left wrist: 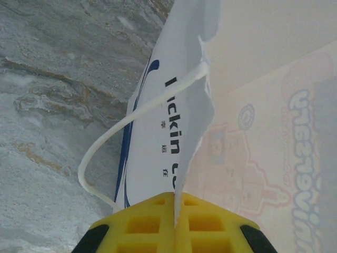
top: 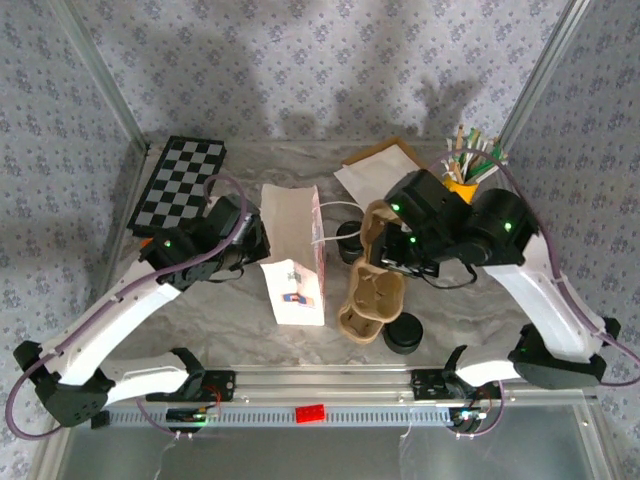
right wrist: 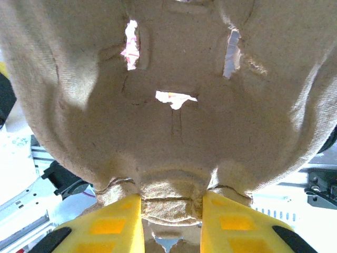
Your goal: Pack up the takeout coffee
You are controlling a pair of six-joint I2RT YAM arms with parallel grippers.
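Centre frame: left end effector (left wrist: pixel 175 213) pinches the rim of the paper bag (top: pixel 290 220); right end effector (right wrist: pixel 171 213) grips the pulp cup carrier (top: pixel 368 300) beside it. Hold the mouth wide as you feed the carrier in level.

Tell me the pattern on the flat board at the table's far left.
Black-and-white checks on the board, seen best from the top external camera.

We bend our left arm (top: pixel 120 305) inward, the left claw (left wrist: pixel 175 211) pinched fully together. Our right arm (top: pixel 545 295) bends inward too, the right claw (right wrist: pixel 171 211) gripping with jaws slightly apart.
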